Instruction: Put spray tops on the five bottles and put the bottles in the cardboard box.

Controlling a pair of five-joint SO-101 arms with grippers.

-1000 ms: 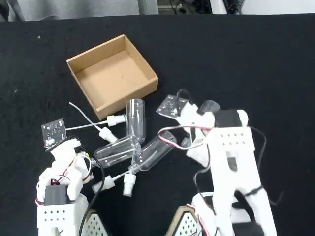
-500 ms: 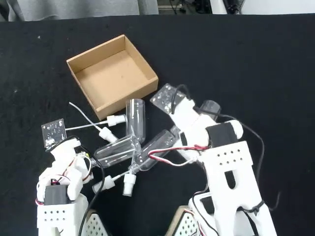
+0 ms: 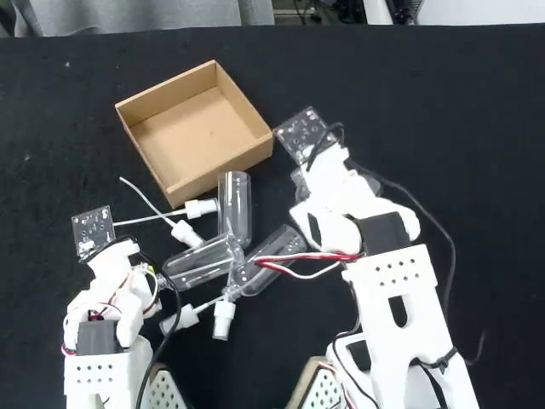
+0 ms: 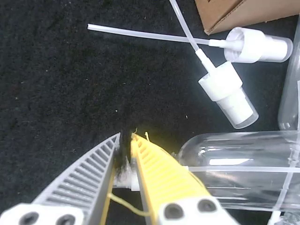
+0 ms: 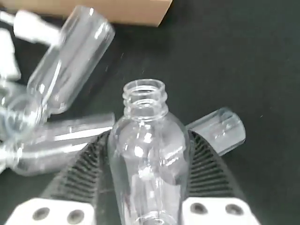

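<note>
The cardboard box [image 3: 194, 129] stands open at the back left. My right gripper [image 3: 303, 189] hangs just off the box's near right corner, shut on a clear bottle [image 5: 147, 140] whose open neck points away from the wrist. Three more clear bottles [image 3: 234, 204] [image 3: 204, 260] [image 3: 264, 256] lie between the arms, and another bottle [image 5: 220, 124] lies beyond the held one. White spray tops [image 3: 202, 207] [image 3: 186, 232] with thin tubes lie near the box's front wall, and two more [image 3: 180, 319] [image 3: 223, 319] nearer the arms. My left gripper [image 4: 124, 137] is shut low over the cloth beside a lying bottle [image 4: 243, 164].
Black cloth covers the table [image 3: 443, 111], with open room at the right and the back. Two spray tops [image 4: 258, 44] [image 4: 227, 93] lie a short way past my left gripper's tips. The box's corner [image 5: 140, 11] lies just beyond the held bottle.
My right arm has swung left and away from its base toward the box, carrying the bottle. The left arm and the lying bottles have stayed put.
</note>
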